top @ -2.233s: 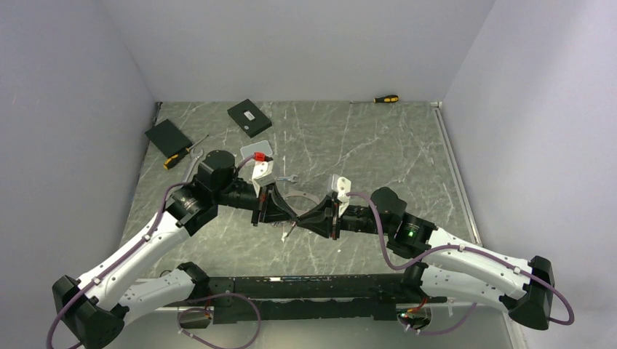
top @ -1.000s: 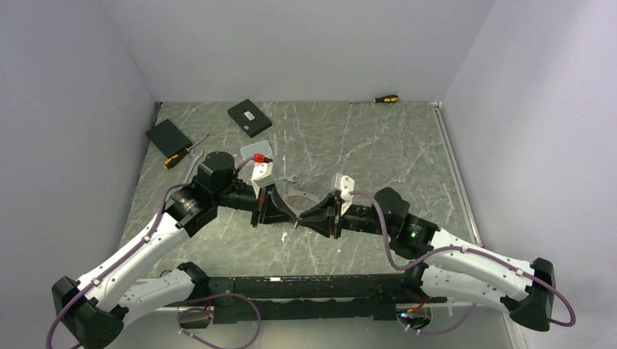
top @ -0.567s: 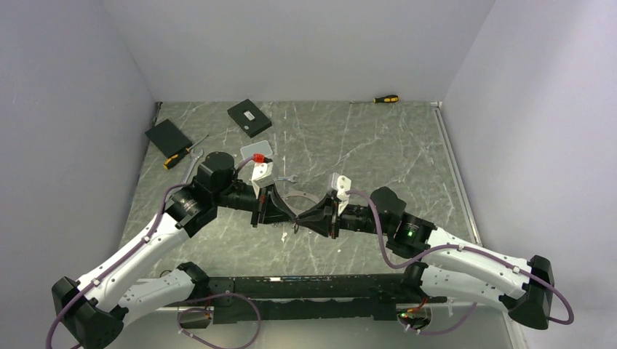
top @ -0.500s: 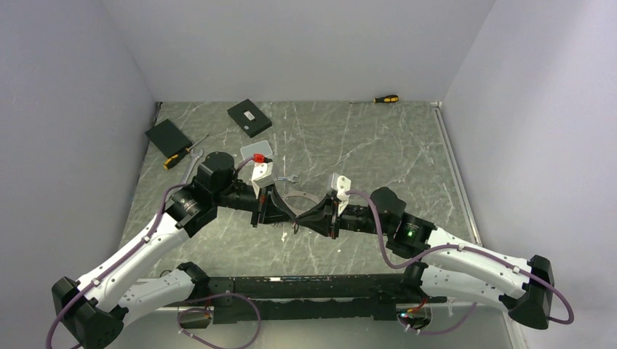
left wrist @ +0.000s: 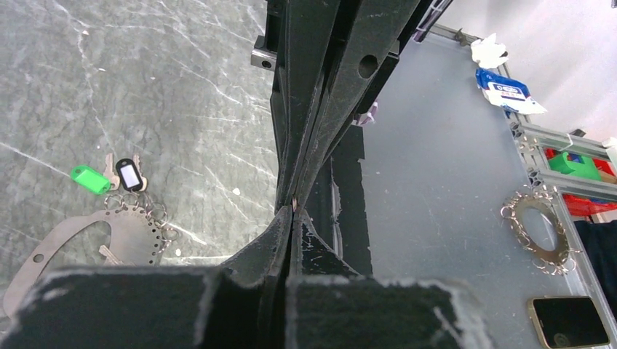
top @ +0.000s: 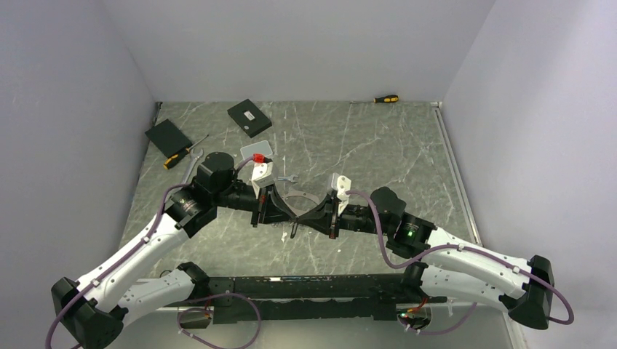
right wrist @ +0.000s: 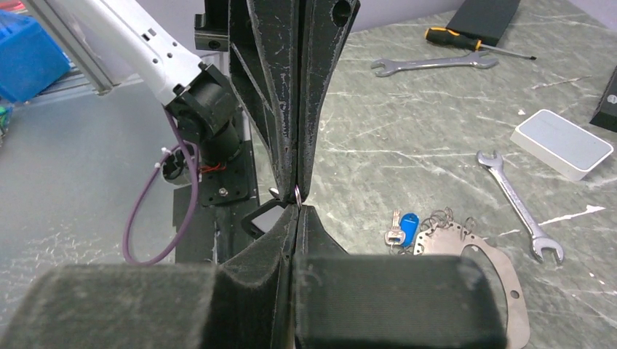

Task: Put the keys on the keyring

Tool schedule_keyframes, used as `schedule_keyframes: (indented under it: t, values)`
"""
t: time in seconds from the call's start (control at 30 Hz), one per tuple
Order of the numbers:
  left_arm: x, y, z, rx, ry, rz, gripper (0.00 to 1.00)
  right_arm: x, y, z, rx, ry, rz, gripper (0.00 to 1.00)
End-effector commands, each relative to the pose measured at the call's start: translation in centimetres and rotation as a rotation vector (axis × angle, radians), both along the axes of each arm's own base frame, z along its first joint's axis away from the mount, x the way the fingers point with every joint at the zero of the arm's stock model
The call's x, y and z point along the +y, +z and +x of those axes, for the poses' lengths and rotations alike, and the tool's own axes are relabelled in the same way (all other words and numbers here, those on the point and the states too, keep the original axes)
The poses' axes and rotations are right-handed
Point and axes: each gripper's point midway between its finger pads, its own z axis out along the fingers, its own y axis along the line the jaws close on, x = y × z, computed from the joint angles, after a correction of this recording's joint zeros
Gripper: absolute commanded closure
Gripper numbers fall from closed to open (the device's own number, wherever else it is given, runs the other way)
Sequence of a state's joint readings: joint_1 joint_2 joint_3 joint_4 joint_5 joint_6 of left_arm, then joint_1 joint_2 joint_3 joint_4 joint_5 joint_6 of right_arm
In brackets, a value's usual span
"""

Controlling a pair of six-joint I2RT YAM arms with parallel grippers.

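My left gripper (top: 289,216) and right gripper (top: 302,220) meet tip to tip above the table's middle, both shut. A small metal split ring (right wrist: 297,195) is pinched where the tips meet; in the left wrist view it is a mere glint (left wrist: 293,206). Something small and dark (top: 292,231) hangs below the tips. The keyring (top: 300,196) is a flat grey perforated loop fringed with small rings, lying on the table behind the grippers (left wrist: 73,236) (right wrist: 473,251). Beside it lie a green-tagged key (left wrist: 89,179), a black-and-white-tagged key (left wrist: 130,174) and a blue-tagged key (right wrist: 407,227).
A small wrench (right wrist: 518,203) lies by the keyring, a longer wrench (right wrist: 433,64) farther left. A white box (top: 256,150), two black boxes (top: 249,117) (top: 168,135) and a screwdriver (top: 182,154) lie at the back left. Another screwdriver (top: 384,98) lies by the back wall.
The right gripper has stayed in place; the tips stay together. The small piece hanging under them has swung and looks darker.
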State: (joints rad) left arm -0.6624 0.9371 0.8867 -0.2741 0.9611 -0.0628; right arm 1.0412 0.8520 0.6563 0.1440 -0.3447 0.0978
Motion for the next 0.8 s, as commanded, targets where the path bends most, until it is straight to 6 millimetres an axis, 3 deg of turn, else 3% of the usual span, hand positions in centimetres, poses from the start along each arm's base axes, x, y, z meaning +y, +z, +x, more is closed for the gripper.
schedule_keyframes:
  t: [0.0,0.07,0.2,0.23,0.43,0.6,0.77]
  values:
    - [0.1,0.6,0.4,-0.048,0.026,-0.014,0.91,0.2,2.1,0.2,-0.037,-0.010,0.057,1.00]
    - [0.2,0.4,0.7,-0.046,0.048,-0.008,0.68,0.0,1.7,0.4,-0.037,-0.023,0.047,1.00]
    - [0.3,0.2,2.0,-0.050,0.129,0.008,0.07,-0.7,1.6,1.2,-0.053,-0.080,0.035,1.00]
    - [0.4,0.1,2.8,-0.054,0.178,0.017,0.01,-1.0,1.4,1.6,-0.057,-0.107,0.031,1.00]
    - [2.2,-1.7,9.2,0.005,0.570,0.112,0.01,-3.2,0.1,4.2,-0.062,-0.290,-0.004,1.00]
    - [1.8,-4.4,11.4,0.147,0.624,0.239,0.01,-5.3,-1.1,6.3,-0.034,-0.452,-0.024,1.00]
    - [-0.4,-9.2,13.9,0.340,0.647,0.363,0.09,-8.0,-1.5,7.4,-0.015,-0.596,-0.008,1.00]
